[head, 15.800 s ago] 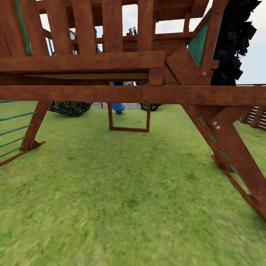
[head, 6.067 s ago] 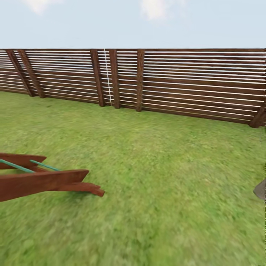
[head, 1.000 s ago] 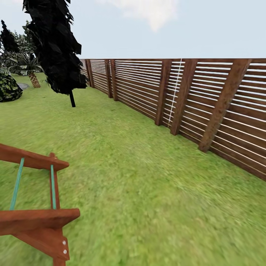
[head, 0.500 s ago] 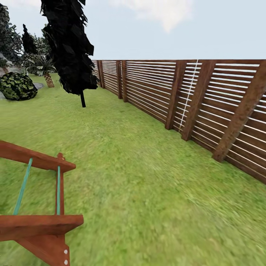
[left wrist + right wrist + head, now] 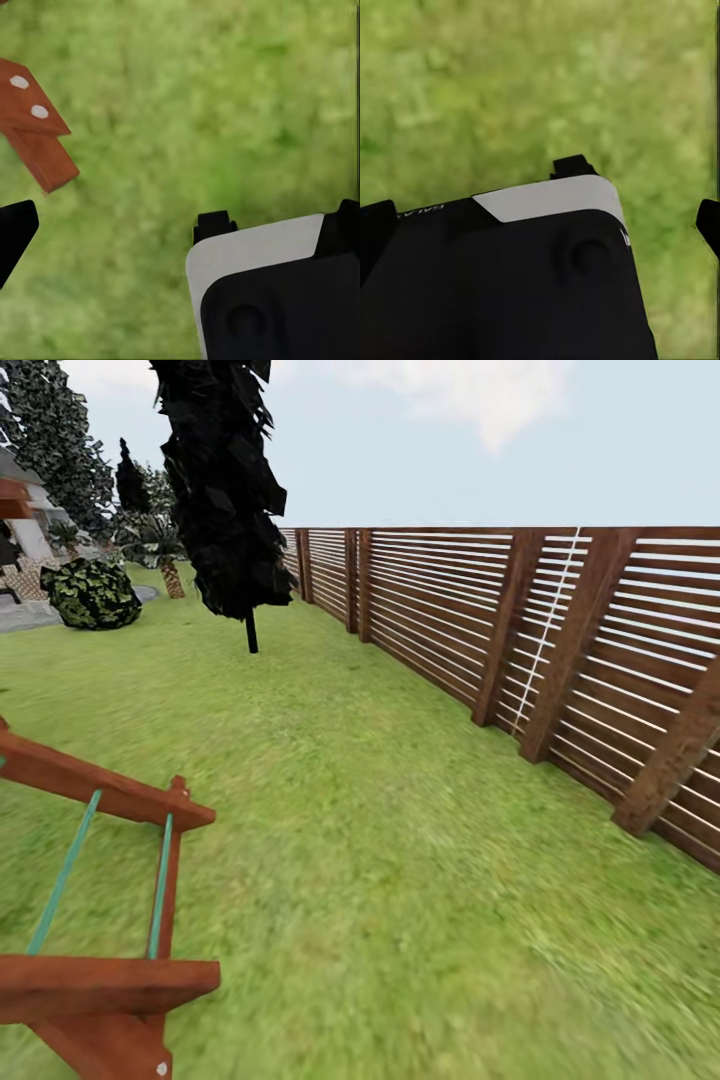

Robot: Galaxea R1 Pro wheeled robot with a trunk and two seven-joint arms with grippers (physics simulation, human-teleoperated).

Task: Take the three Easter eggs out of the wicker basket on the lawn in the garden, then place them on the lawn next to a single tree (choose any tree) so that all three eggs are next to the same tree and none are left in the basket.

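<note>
While the head view looks across the lawn [image 5: 400, 840], a brown slatted fence [image 5: 560, 650] runs along its right, a black-trunked tree [image 5: 225, 490] stands ahead, and a red-brown wooden frame [image 5: 100, 980] sits at lower left. Both wrist views look down on blurred grass past dark robot housing; whether either gripper's fingers are apart or together cannot be told.
</note>
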